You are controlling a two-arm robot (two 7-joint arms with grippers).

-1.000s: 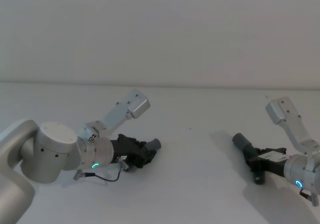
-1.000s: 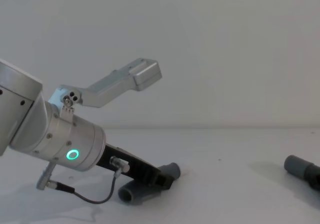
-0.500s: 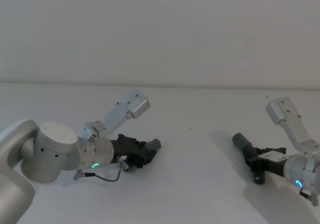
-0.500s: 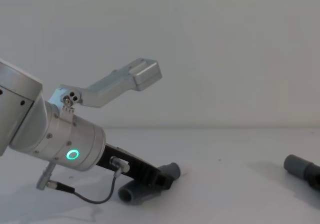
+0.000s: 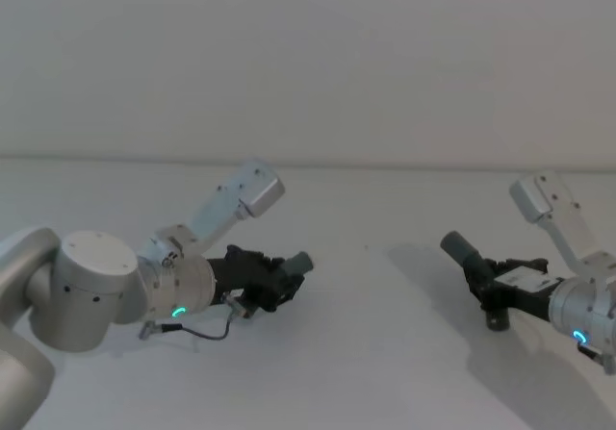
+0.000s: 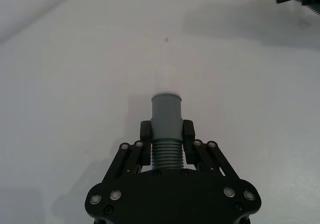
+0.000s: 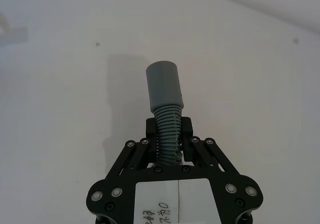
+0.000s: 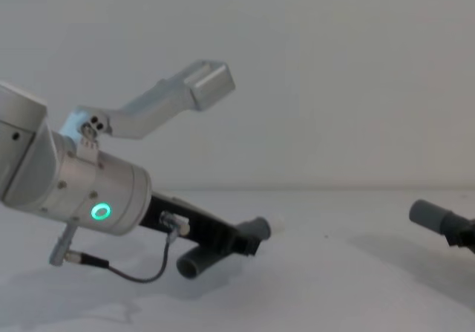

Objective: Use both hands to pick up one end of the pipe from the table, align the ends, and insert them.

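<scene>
The left gripper (image 5: pixel 285 278) and right gripper (image 5: pixel 484 278), jaws clamped on the lower-left pipe piece (image 5: pixel 301 262) and lower-right pipe piece (image 5: pixel 456 247), are raising both from the table (image 5: pixel 385 353) toward alignment.

I'd call this a robotics lab, set up as a bare test cell. The worktop (image 5: pixel 375 353) is a plain matte white surface with few marks. At its far edge it meets a blank pale wall (image 5: pixel 318 55) in one straight seam. Over the worktop's near left side stands a silver cylindrical robot arm (image 5: pixel 87 290) with a green ring light (image 8: pixel 98 212) and an exposed cable (image 8: pixel 141 276) looping from its wrist. A second ring light (image 5: pixel 577 336) glows over the worktop's near right side.
</scene>
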